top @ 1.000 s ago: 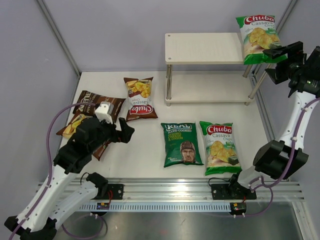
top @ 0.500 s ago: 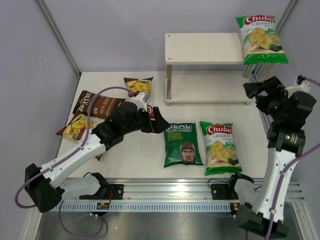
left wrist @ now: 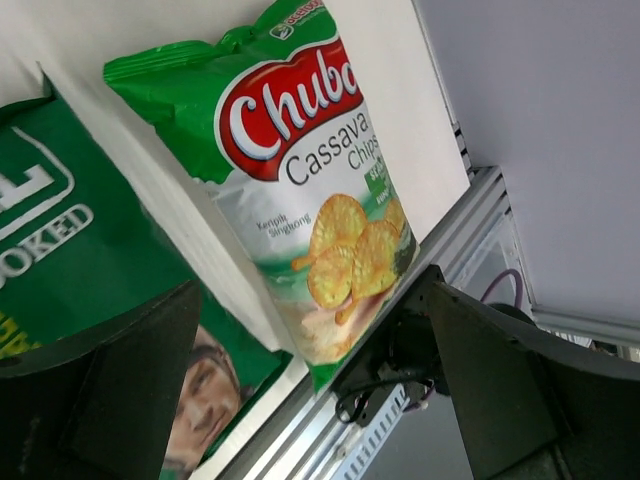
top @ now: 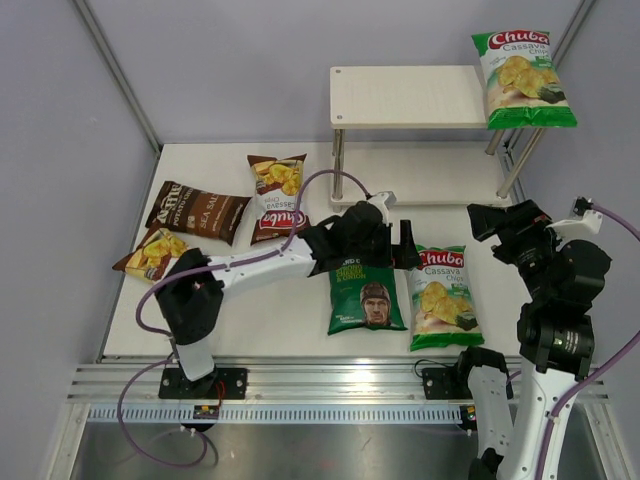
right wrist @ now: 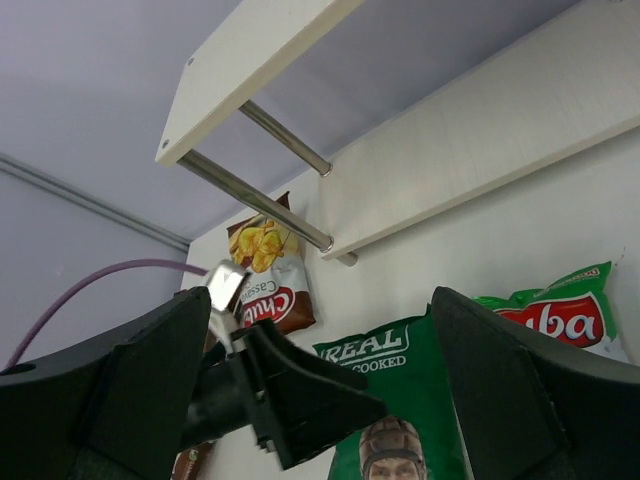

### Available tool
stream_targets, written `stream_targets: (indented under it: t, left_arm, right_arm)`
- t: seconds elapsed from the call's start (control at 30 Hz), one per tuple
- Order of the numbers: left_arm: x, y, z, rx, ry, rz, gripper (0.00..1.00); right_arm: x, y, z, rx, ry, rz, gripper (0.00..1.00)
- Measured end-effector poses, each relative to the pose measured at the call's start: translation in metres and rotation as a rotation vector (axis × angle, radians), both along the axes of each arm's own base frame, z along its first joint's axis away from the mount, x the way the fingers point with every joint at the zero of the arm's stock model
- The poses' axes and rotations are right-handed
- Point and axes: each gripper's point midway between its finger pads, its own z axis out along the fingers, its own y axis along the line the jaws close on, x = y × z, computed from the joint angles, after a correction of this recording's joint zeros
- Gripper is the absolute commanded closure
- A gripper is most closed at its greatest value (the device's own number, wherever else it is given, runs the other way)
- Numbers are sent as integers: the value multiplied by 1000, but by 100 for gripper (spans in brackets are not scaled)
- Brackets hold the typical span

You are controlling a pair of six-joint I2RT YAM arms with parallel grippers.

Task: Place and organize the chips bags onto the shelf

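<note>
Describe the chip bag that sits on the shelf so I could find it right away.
Start at the shelf at the back of the table. At the right end of its top board lies a green-and-white Chuba bag, sticking out past the edge. Its twin lies down on the table beside a dark green bag; this one is the only bag up on the shelf.

shelf (top: 400, 97): pale matt wood, shiny metal legs (top: 338, 165) | chips bags (top: 440, 297): glossy plastic film | table (top: 280, 310): matt white
</note>
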Motion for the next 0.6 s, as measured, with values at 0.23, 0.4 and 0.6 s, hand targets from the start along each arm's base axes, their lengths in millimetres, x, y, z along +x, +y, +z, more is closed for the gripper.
stream_targets:
  t: [0.23,0.4,0.6]
  left_arm:
    - [16,-48,-60,62,95,6,1]
    - [12,-56,-103,127,161,17,1]
    - [10,-61,-119,128,199,24,1]
  right_arm:
    - [-3,13,-10,33,15,53,1]
    - [-6,23,-9,36,11,98,1]
    - [-11,33,-5,45,-3,150,1]
